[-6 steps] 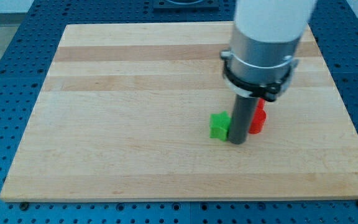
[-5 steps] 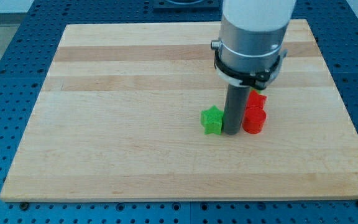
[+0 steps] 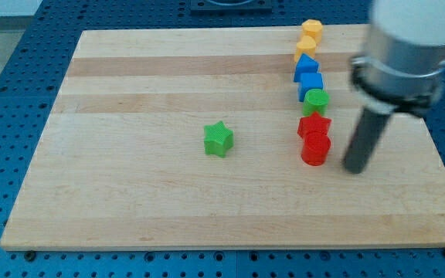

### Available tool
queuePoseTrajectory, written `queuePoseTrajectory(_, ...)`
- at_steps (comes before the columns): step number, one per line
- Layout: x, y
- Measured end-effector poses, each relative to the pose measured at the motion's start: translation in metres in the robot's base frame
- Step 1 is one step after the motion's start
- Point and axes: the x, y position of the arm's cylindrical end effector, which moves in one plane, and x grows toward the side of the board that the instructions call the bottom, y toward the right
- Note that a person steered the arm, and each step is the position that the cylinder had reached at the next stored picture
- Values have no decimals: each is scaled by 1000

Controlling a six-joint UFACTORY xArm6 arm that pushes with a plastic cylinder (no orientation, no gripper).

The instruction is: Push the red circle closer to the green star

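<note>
The red circle (image 3: 315,149) stands on the wooden board, right of centre, at the lower end of a line of blocks. The green star (image 3: 218,139) sits alone near the board's middle, well to the left of the red circle. My tip (image 3: 354,168) rests on the board just to the right of the red circle, a small gap apart from it.
Above the red circle a line of blocks runs toward the view's top: a red star (image 3: 314,124), a green circle (image 3: 316,100), two blue blocks (image 3: 310,83) (image 3: 306,66), and two yellow blocks (image 3: 305,49) (image 3: 311,30). The board's right edge (image 3: 431,147) lies well to the right of my tip.
My tip has moved from between the green star and the red circle to the red circle's right side. The green star now lies further left.
</note>
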Motion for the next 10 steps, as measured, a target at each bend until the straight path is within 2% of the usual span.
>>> queuePoseTrajectory(1,-13,-4)
queuePoseTrajectory(3,-23,-109)
queuePoseTrajectory(5,-2,-56)
queuePoseTrajectory(7,15,-98)
queuePoseTrajectory(9,-24,-154)
queuePoseTrajectory(10,11,-152)
